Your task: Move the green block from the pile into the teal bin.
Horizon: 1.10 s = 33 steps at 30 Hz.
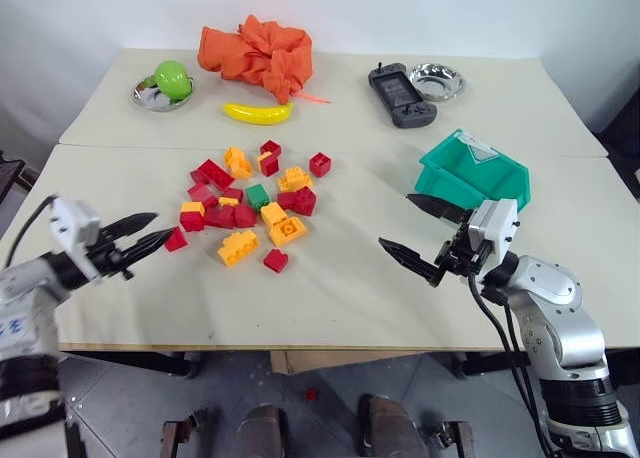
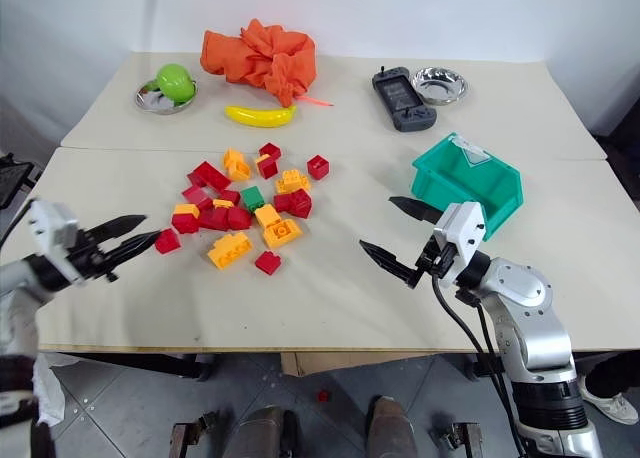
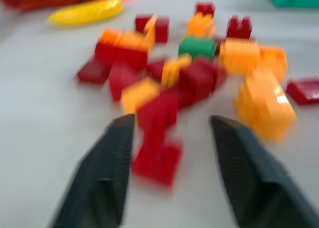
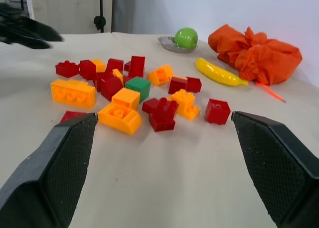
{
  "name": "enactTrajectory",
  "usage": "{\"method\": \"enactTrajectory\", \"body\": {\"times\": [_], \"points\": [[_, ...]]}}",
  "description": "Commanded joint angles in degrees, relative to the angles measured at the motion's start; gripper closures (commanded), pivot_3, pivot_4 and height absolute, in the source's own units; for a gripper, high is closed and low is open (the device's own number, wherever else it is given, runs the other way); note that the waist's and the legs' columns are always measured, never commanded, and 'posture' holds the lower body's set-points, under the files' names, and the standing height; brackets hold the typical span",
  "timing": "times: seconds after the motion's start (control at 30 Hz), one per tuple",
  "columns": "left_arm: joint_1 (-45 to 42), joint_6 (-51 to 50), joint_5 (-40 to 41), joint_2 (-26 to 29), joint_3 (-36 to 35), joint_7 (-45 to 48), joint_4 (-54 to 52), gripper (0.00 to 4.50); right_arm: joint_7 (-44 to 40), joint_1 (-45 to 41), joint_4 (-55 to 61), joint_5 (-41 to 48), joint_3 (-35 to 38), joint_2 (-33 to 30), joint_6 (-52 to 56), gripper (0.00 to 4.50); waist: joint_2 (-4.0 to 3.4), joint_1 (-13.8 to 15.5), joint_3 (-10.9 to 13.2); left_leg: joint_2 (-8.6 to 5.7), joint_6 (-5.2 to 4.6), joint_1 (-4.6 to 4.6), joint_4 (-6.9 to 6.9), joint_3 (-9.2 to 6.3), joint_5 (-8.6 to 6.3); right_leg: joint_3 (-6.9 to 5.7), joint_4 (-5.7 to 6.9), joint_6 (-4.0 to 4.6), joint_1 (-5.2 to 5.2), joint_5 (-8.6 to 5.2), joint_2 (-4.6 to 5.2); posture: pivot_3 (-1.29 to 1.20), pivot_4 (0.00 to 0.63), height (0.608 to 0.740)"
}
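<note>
At the lower left of the head view I have my left gripper [image 1: 140, 233] just beside the pile [image 1: 250, 203], level with the table [image 1: 350, 288]. Its fingers stand apart in the wrist view, with nothing between them, a red brick [image 3: 158, 161] lying just ahead of the tips.

Centre frame, the green block [image 1: 258, 195] sits in the middle of the pile, hemmed in by red and yellow bricks. So I judge nothing is done yet: no grasp, no lift, no carry.

To the right, my right gripper [image 1: 425, 240] hangs over bare table with its fingers spread wide and empty. The bin [image 1: 474, 176] is just behind it, at right of centre, and I see no block inside, though part of its floor is hidden.

Left to do, as I read it: pick the block out, carry it across, drop it in the bin.
</note>
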<state>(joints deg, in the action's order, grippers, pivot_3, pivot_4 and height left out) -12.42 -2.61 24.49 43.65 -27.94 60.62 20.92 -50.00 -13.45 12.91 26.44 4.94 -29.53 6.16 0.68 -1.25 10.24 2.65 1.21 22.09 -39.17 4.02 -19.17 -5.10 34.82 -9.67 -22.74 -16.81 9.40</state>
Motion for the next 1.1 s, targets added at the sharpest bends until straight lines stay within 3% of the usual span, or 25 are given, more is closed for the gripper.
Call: {"method": "enactTrajectory", "body": {"times": [0.03, 0.13, 0.33, 0.47, 0.67, 0.87, 1.1], "points": [[2.3, 0.3, 1.4, 0.1, -1.7, -2.5, -6.9, 0.77, 0.2, -0.6, 0.1, 0.5, 0.7, 0.5, -1.2, 0.00, 0.00, 0.5, 0.0, 0.00, 0.00, 0.00, -0.02, -0.01, 0.00, 0.00, 0.02, 0.01, 0.01, 0.00, 0.00, 0.00, 0.150, 0.740], [2.5, 0.1, 0.2, -0.7, 0.0, -4.7, -8.4, 0.01, 0.1, -0.8, -0.2, 0.1, 0.6, 0.5, -1.4, 0.00, 0.00, 1.2, 0.0, 0.00, 0.00, -0.02, -0.03, -0.01, 0.00, 0.01, 0.04, 0.05, 0.02, 0.03, 0.00, 0.00, 0.150, 0.740], [-12.7, 0.3, -4.9, -3.0, 11.2, -4.5, 0.2, 0.01, -1.1, -2.5, -3.2, -1.3, 1.2, -0.7, -2.7, 0.00, 0.01, 1.7, 0.0, -0.02, 0.01, -0.01, -0.06, 0.00, 0.01, -0.02, 0.06, 0.07, 0.02, 0.04, 0.00, 0.00, 0.150, 0.740], [-29.1, 2.3, -10.5, -5.3, 20.3, -0.6, 12.7, 0.01, -3.9, -2.5, -2.7, 0.1, 1.0, -2.7, -0.7, 0.00, 0.02, 1.7, 0.0, -0.04, 0.01, 0.02, -0.07, 0.01, 0.01, -0.07, 0.04, 0.07, 0.02, 0.04, -0.01, 0.00, 0.150, 0.740], [-45.0, 6.1, -19.2, -9.4, 29.1, 0.9, 31.3, 0.01, -3.7, -0.4, 0.2, 1.7, 2.6, -3.8, 1.1, 0.00, 0.02, 0.7, 0.0, -0.04, 0.00, -0.01, 0.04, 0.10, 0.01, -0.26, -0.07, 0.06, 0.00, 0.04, 0.00, 0.00, 0.150, 0.740], [-52.1, 10.5, -26.1, -10.8, 33.3, -1.1, 43.4, 0.01, -3.0, 4.1, 5.9, 4.0, 6.1, -6.1, 3.5, 0.00, 0.04, 0.9, 0.0, -0.03, 0.00, 0.02, 0.04, 0.09, 0.01, -0.29, -0.10, 0.06, 0.00, 0.04, 0.00, 0.00, 0.150, 0.740], [-56.1, 8.2, -29.6, -10.7, 34.4, -2.1, 48.9, 0.01, -1.3, 6.8, 8.4, 4.6, 8.1, -6.7, 4.0, 0.00, 0.04, 1.2, 0.0, -0.03, 0.00, 0.03, -0.02, 0.07, 0.01, -0.30, -0.06, 0.05, 0.02, 0.05, 0.01, 0.00, 0.150, 0.740]]}}
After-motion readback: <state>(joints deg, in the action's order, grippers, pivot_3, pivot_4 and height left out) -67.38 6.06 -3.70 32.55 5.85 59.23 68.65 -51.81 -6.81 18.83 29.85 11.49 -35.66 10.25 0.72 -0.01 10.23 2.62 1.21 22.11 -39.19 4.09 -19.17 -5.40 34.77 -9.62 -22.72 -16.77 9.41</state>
